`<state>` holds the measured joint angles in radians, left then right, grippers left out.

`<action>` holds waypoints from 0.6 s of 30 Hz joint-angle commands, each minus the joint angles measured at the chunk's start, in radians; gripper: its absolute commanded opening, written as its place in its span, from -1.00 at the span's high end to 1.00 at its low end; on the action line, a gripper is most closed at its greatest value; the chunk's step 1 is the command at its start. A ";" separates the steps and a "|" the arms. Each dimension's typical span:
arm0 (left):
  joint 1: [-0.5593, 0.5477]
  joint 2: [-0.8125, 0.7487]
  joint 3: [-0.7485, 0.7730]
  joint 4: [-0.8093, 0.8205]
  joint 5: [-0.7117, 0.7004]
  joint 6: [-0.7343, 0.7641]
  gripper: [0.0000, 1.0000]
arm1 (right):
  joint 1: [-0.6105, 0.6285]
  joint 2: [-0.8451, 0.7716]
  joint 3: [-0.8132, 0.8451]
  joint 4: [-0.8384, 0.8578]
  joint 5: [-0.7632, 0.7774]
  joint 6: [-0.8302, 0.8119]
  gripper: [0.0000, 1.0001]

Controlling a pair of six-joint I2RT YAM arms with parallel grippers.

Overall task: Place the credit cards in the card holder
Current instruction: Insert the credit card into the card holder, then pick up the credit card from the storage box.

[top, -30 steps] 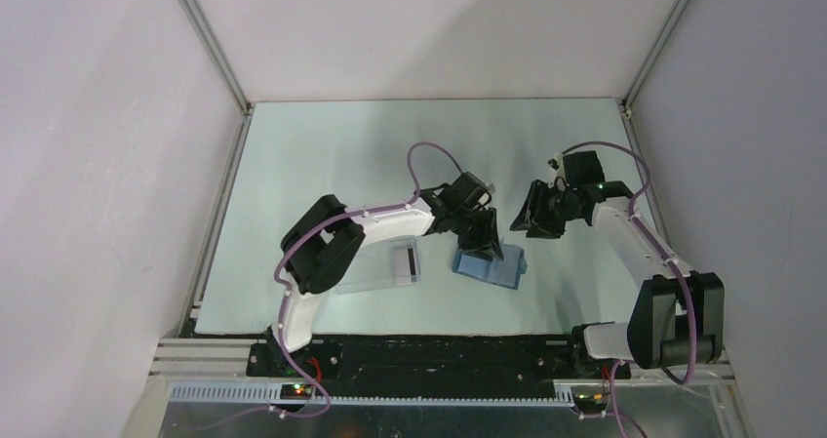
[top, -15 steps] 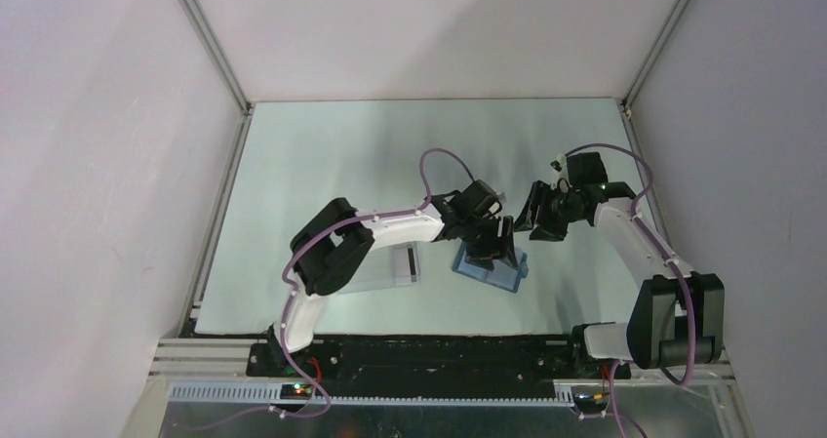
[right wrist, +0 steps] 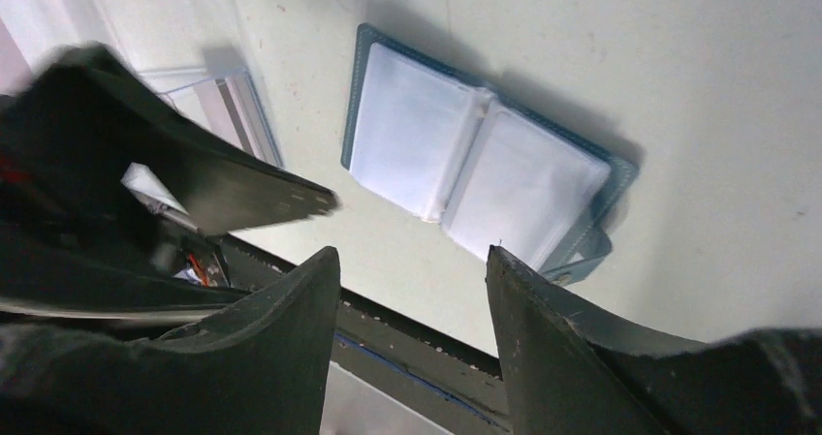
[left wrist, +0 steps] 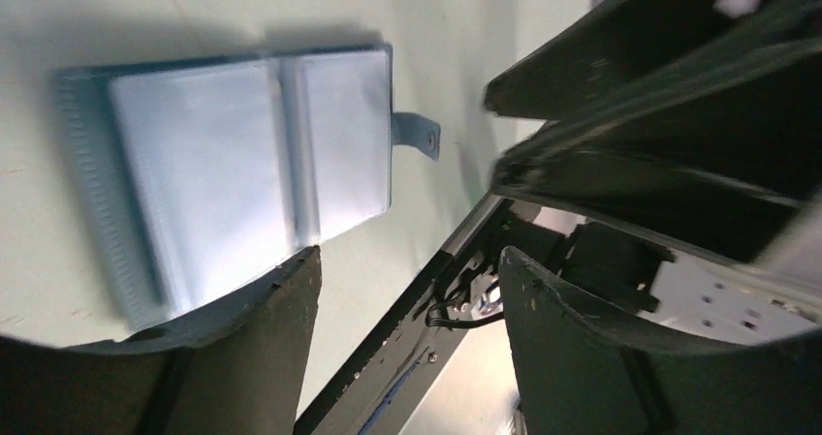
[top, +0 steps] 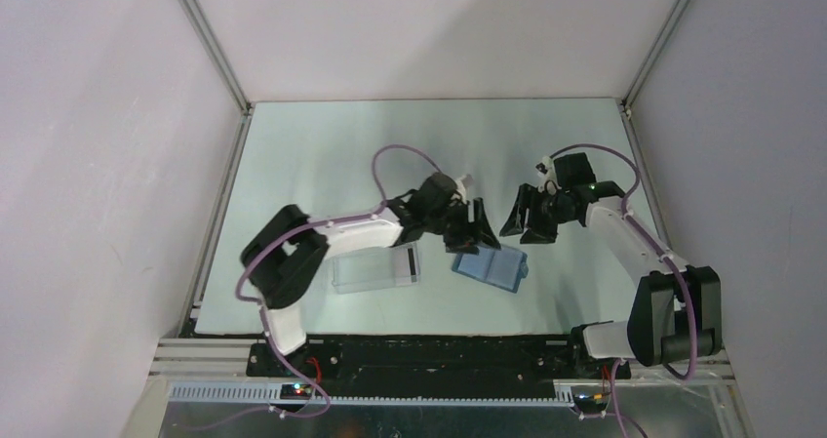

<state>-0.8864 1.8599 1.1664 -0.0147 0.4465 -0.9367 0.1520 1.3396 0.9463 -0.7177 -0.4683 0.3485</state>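
Nearest the arm bases, two items lie on the pale green tabletop [top: 293, 165].

- Clear plastic box [top: 375, 270], on the left. A whitish credit card [top: 412, 262] with a black stripe sits at its right end. I cannot tell how many cards are in it.
- Card holder [top: 490, 267], just right of the box and apart from it. It is teal-blue, unfolded and lying flat. Both wrist views show its pale inner pockets facing up. Its clasp tab [left wrist: 419, 135] sticks out from one edge.

Just beyond the holder's far left corner is the left end effector [top: 472, 235]. Its fingers are spread wide with nothing between them. In its wrist view the holder lies ahead of the fingertips, untouched.

A little to the right is the right end effector [top: 524, 225], facing the left one. Its fingers are also parted, nothing is gripped, and it is clear of the holder. Its wrist view shows the holder and the box beyond.
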 commanded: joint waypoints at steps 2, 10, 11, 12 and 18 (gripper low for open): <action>0.101 -0.232 -0.139 0.146 -0.036 -0.010 -0.43 | 0.077 0.050 0.012 0.050 -0.032 0.035 -0.22; 0.278 -0.539 -0.405 0.102 -0.033 0.024 -0.40 | 0.293 0.174 0.133 0.093 -0.028 0.116 -0.28; 0.306 -0.588 -0.417 0.078 -0.038 0.051 -0.40 | 0.310 0.199 0.145 0.104 -0.031 0.129 -0.28; 0.318 -0.628 -0.434 0.005 -0.055 0.068 -0.39 | 0.343 0.214 0.171 0.108 -0.031 0.136 -0.29; 0.376 -0.741 -0.484 -0.264 -0.128 0.164 -0.31 | 0.464 0.348 0.277 0.128 -0.034 0.173 -0.29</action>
<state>-0.5278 1.1873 0.7124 -0.1043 0.3717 -0.8577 0.5571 1.6245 1.1545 -0.6239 -0.4896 0.4770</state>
